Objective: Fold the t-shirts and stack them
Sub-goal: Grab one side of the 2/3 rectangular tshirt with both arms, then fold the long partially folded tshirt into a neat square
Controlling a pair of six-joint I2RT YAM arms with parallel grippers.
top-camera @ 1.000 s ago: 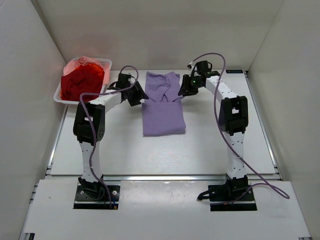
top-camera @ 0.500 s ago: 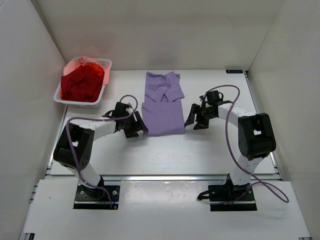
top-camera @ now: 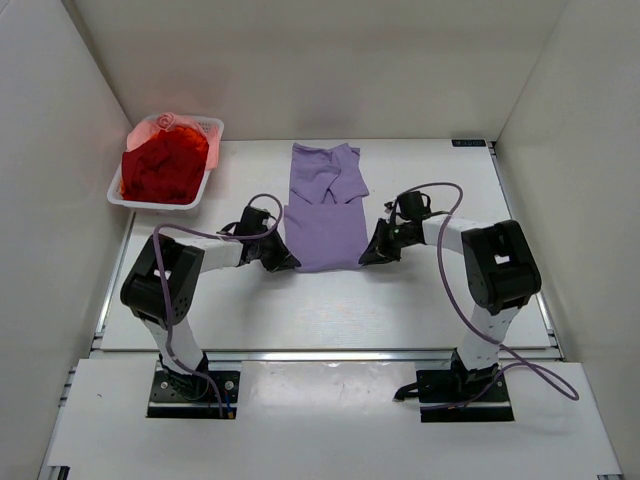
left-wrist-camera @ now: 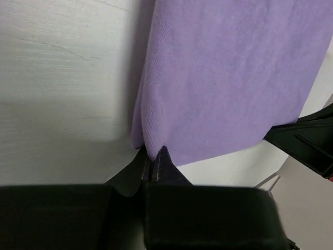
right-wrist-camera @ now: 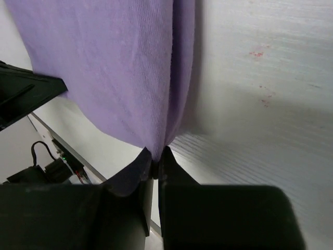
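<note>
A purple t-shirt (top-camera: 325, 208) lies partly folded on the white table, sleeves turned in at the far end. My left gripper (top-camera: 284, 263) is shut on its near left corner, and the cloth (left-wrist-camera: 218, 78) is pinched between the tips (left-wrist-camera: 151, 156). My right gripper (top-camera: 368, 257) is shut on the near right corner, with the purple fabric (right-wrist-camera: 119, 67) caught between the black fingertips (right-wrist-camera: 155, 153). More t-shirts, red (top-camera: 162, 165), fill a white basket (top-camera: 213, 127) at the far left.
White walls enclose the table on the left, back and right. The basket sits against the left wall. A raised ledge (top-camera: 330, 355) runs along the table's near edge in front of both arm bases.
Both arms have come down from the shirt's middle to its near corners. Both grippers, open half a second ago, have shut on those corners.
</note>
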